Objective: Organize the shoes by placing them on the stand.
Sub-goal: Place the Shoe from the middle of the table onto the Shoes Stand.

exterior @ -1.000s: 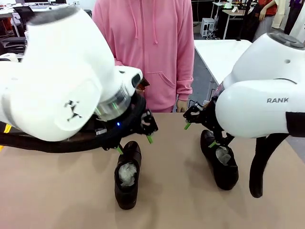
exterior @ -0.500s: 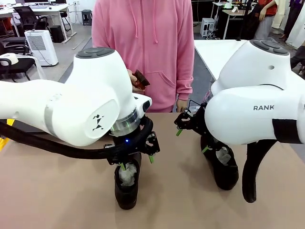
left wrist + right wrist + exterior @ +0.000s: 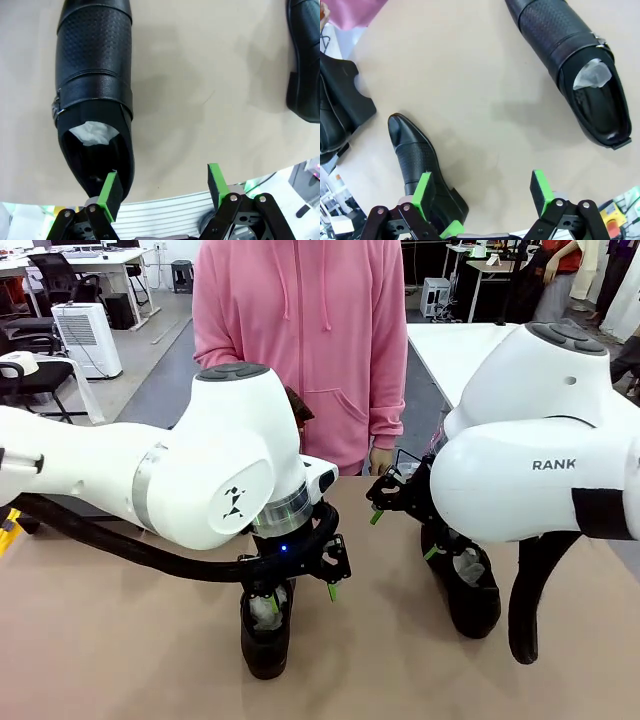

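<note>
The left claw (image 3: 297,596) hangs wide open and empty, low over the heel of the near shoe (image 3: 267,632), which lies on the bench (image 3: 100,650) at about 6 o'clock in the front view, toe toward 12. In the left wrist view one green pad (image 3: 111,189) sits right at the heel rim while the other stands over bare bench. If the claw closes from here, I judge it would nip only the thin heel wall or shove the shoe sideways. Glossy leather held so far back could tip toe-down or slip out. The crumpled white paper (image 3: 90,133) might also be caught and pulled loose. The right claw (image 3: 404,534) is likewise spread open with nothing in it, beside the second shoe (image 3: 472,598) at about 4 o'clock, so the same off-centre grip is a risk there. The two arms stand close together at mid-bench, so swinging both toward the stand at once could bring them into contact. A matte black slab at 9 o'clock of the right wrist view looks like the stand (image 3: 347,95), seemingly with a shoe already on it, well apart from both claws. The only legible print is "RANK" (image 3: 554,465) on the right arm's white casing, and the left arm carries only a small black emblem.
</note>
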Robot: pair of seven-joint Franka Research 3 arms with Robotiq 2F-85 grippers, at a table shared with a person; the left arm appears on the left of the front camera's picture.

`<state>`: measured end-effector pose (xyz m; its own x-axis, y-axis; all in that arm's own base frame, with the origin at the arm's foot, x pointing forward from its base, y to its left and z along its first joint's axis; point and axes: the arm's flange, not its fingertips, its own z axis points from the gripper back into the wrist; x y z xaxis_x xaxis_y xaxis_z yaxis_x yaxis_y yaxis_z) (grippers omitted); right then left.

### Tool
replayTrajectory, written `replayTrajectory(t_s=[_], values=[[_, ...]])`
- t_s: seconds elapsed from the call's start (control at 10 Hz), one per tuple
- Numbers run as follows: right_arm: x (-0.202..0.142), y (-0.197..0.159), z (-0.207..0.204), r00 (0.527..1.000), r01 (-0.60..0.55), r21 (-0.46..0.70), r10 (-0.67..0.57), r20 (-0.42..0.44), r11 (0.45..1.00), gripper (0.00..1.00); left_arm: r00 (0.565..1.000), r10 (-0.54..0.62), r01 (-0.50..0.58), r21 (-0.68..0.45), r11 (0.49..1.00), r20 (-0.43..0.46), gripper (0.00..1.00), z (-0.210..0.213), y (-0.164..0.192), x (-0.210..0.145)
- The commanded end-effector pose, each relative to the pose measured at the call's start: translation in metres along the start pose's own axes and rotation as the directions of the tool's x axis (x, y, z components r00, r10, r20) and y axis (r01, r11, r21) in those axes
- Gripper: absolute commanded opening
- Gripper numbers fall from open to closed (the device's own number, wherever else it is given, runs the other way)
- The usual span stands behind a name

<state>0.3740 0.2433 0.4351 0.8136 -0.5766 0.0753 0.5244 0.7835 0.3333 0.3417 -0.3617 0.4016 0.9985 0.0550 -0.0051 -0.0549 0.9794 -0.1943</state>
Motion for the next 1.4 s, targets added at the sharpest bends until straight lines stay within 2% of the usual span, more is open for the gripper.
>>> replayTrajectory(t_s=[0.0, 0.3, 0.4, 0.6, 0.8, 0.9, 1.3], values=[[0.004, 0.003, 0.001, 1.0, -0.018, 0.02, 0.018, -0.012, 1.0, 1.0, 1.0, -0.024, 0.024, 0.022, 0.999, -0.018, 0.88, -0.009, -0.001, 0.01], [0.004, 0.003, 0.001, 1.0, -0.018, 0.02, 0.018, -0.012, 1.0, 1.0, 0.998, -0.009, 0.01, 0.025, 1.0, -0.056, 0.88, -0.031, 0.001, 0.018], [0.004, 0.003, 0.001, 1.0, -0.018, 0.02, 0.018, -0.012, 1.0, 1.0, 0.998, -0.024, 0.026, 0.029, 0.999, -0.05, 0.84, -0.032, 0.0, 0.019], [0.004, 0.003, 0.001, 1.0, -0.018, 0.02, 0.018, -0.012, 1.0, 1.0, 0.998, -0.019, 0.023, 0.085, 0.996, -0.052, 0.45, -0.036, 0.003, 0.022], [0.004, 0.003, 0.001, 1.0, -0.018, 0.02, 0.018, -0.012, 1.0, 1.0, 0.996, -0.015, 0.022, 0.089, 0.996, -0.083, 0.06, -0.044, 0.006, 0.022], [0.004, 0.003, 0.001, 1.0, -0.018, 0.02, 0.018, -0.012, 1.0, 1.0, 0.995, -0.017, 0.025, 0.089, 0.996, -0.095, 0.0, -0.047, 0.005, 0.021], [0.004, 0.003, 0.001, 1.0, -0.018, 0.02, 0.018, -0.012, 1.0, 1.0, 0.994, -0.017, 0.028, 0.104, 0.994, -0.107, 0.0, -0.048, 0.007, 0.018]])
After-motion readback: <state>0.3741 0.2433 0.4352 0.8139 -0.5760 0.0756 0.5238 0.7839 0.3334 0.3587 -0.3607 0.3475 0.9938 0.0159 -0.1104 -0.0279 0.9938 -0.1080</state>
